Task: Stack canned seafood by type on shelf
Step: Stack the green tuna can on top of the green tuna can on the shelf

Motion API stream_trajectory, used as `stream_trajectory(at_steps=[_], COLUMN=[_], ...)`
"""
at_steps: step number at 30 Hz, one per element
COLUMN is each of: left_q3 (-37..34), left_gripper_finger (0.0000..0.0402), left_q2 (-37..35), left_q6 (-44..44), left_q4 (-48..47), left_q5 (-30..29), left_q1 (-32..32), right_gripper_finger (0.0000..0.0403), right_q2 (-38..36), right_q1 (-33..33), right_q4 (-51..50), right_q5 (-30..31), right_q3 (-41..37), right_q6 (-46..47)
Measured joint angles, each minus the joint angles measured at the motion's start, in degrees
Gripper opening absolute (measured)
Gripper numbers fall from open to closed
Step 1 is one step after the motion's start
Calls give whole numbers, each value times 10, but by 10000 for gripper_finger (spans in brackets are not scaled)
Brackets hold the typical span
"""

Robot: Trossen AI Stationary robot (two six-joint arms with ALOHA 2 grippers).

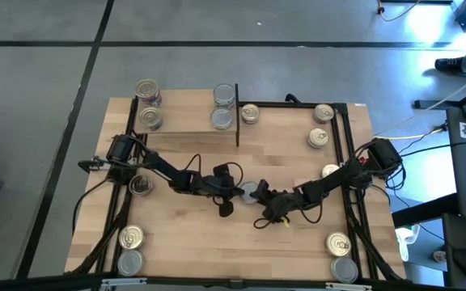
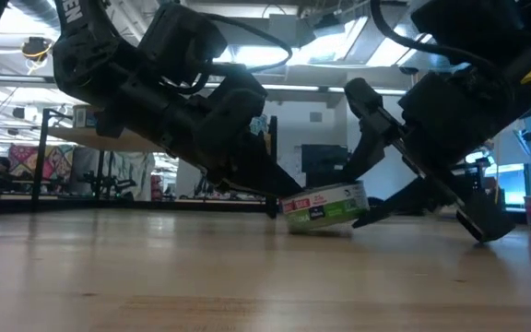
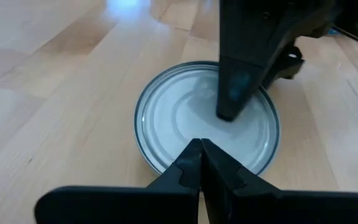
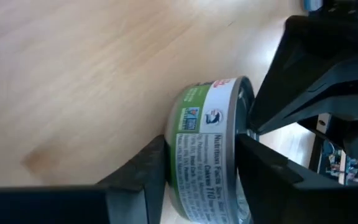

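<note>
On the worktop (image 1: 201,234), mid-table and well short of the shelf (image 1: 186,121), a tin (image 2: 325,207) sits tilted. The right claw (image 4: 201,165) pinches its wall, likely to lift it. The left claw (image 3: 201,155), pressed together, props its silver top, seemingly steadying it.

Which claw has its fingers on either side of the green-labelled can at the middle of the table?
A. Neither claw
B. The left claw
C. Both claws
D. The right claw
D: in the right wrist view the right claw has a finger on each side of the green-labelled can, while the left claw is shut, its tips at the can's rim.
</note>
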Motion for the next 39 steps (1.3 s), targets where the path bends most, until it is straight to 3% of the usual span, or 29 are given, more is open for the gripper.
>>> stream_trajectory(at_steps=[8,13,16,22,30,39], left_q3=[0,1,0,-5,-66,-75], left_gripper_finger=[4,4,4,4,4,4], left_q2=[-27,-92,-141,-217,-264,-264], left_q6=[-1,4,6,-14,-48,-61], left_q4=[-27,-142,-239,-391,-370,-376], left_q5=[6,-9,-42,-168,-210,-211], left_q1=[0,-10,-25,-65,-99,-106], right_gripper_finger=[162,158,158,144,144,144], right_q2=[2,-6,-24,-71,-116,-117], right_q1=[0,-2,-3,-4,-4,-55], right_q4=[15,26,14,11,3,-135], right_q5=[-2,7,24,39,108,149], right_q3=[1,2,-1,-2,49,189], right_q6=[52,75,96,132,119,96])
